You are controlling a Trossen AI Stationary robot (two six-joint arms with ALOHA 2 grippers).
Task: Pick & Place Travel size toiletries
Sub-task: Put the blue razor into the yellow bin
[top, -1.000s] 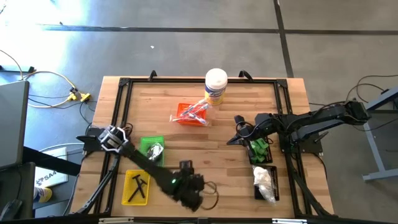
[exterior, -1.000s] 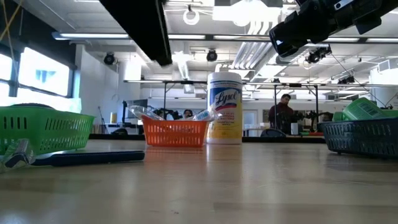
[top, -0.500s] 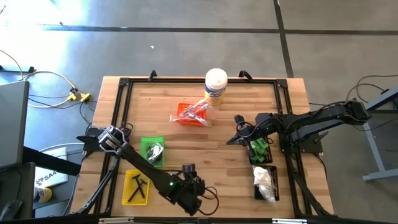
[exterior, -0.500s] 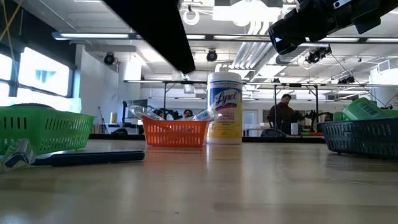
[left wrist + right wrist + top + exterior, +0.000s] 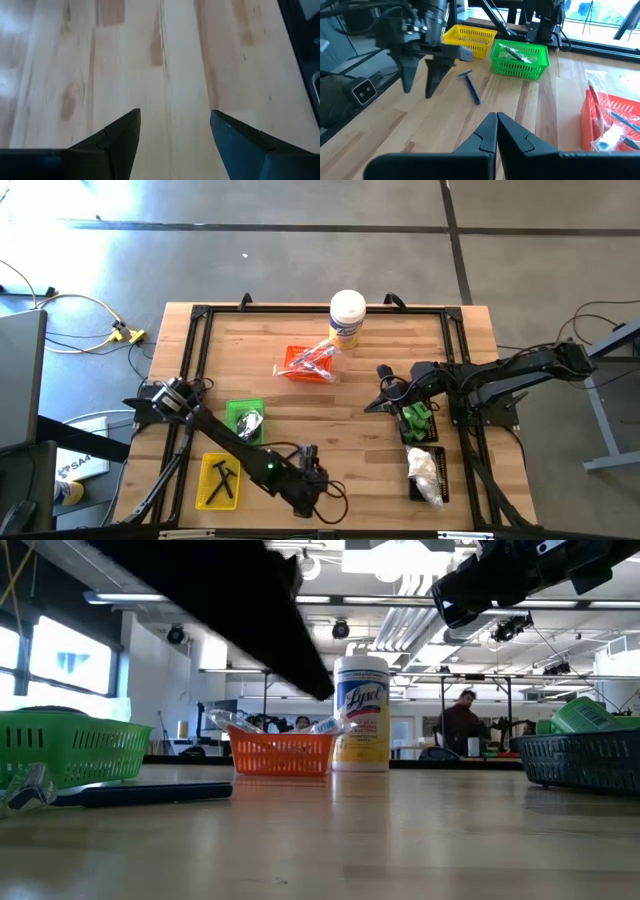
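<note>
My left gripper (image 5: 308, 485) hangs open over bare wood near the table's near edge, fingers pointing down; it also shows in the right wrist view (image 5: 419, 92) and holds nothing. A blue razor (image 5: 470, 86) lies flat on the table between it and the green tray (image 5: 245, 420). My right gripper (image 5: 372, 404) is shut and empty at mid-table, beside a black tray with green bottles (image 5: 418, 418). Clear-wrapped sticks lie in the orange tray (image 5: 305, 363), black pieces in the yellow tray (image 5: 218, 480), and white fluffy bags (image 5: 425, 468) at the near right.
A large white canister with a yellow label (image 5: 347, 317) stands at the far edge behind the orange tray. A black frame (image 5: 200, 315) runs round the tabletop. Bare wood lies between the trays in the middle. A person (image 5: 462, 725) stands in the room beyond.
My left arm has come lower and shifted a little toward the table's right edge; in the low view its dark shape reaches farther down and across. My right arm has kept still.
</note>
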